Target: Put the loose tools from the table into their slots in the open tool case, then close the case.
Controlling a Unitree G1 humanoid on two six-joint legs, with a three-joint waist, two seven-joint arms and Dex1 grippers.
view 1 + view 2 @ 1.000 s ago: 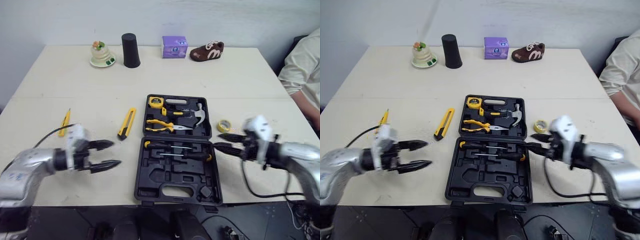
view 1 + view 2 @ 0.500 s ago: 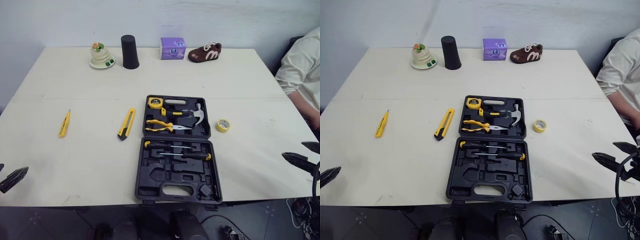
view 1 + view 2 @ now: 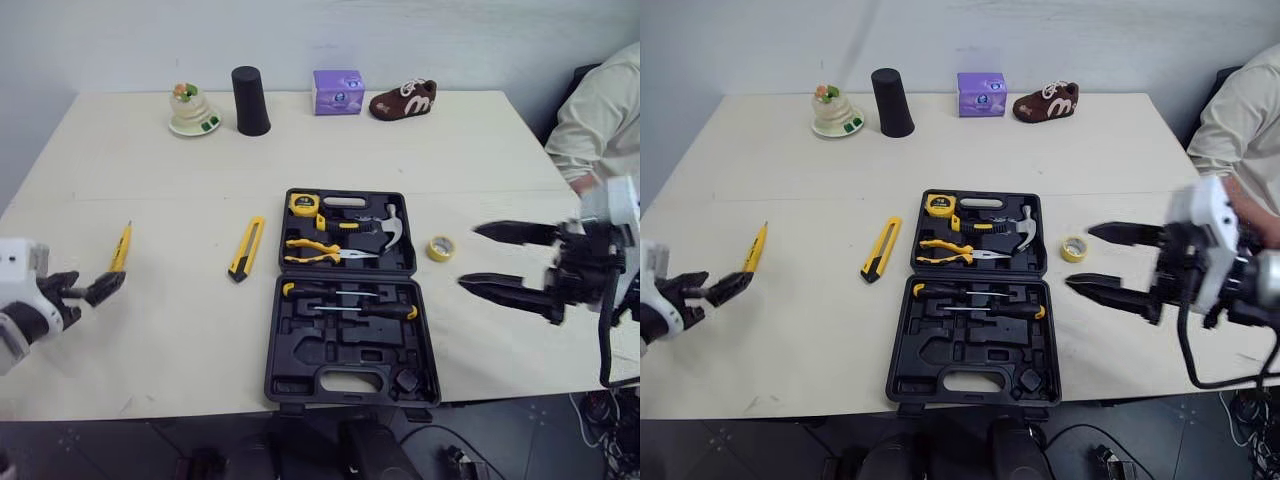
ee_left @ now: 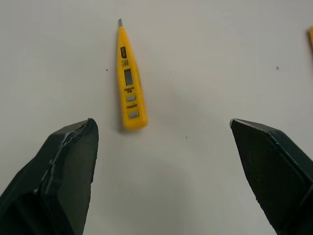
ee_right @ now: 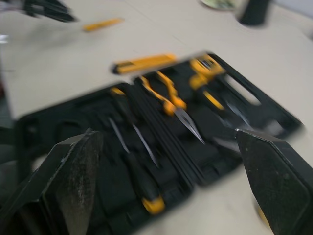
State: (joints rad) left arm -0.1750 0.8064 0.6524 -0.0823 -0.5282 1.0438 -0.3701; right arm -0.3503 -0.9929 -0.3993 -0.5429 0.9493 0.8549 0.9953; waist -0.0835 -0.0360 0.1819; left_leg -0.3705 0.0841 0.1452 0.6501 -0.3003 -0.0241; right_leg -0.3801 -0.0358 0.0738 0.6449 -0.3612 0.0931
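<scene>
The black tool case lies open mid-table, holding a tape measure, hammer, pliers and screwdrivers. Loose on the table are a yellow tester pen, a yellow utility knife and a yellow tape roll. My left gripper hovers open just short of the tester pen, fingers wide apart. My right gripper is open to the right of the case, close beside the tape roll. The right wrist view looks over the case.
Along the table's far edge stand a figurine on a dish, a black cup, a purple box and a brown shoe. A person's sleeve is at the right edge.
Both grippers were near the case, dropped back to the table's front corners, and now reach in again: the left toward the tester pen, the right toward the tape roll.
</scene>
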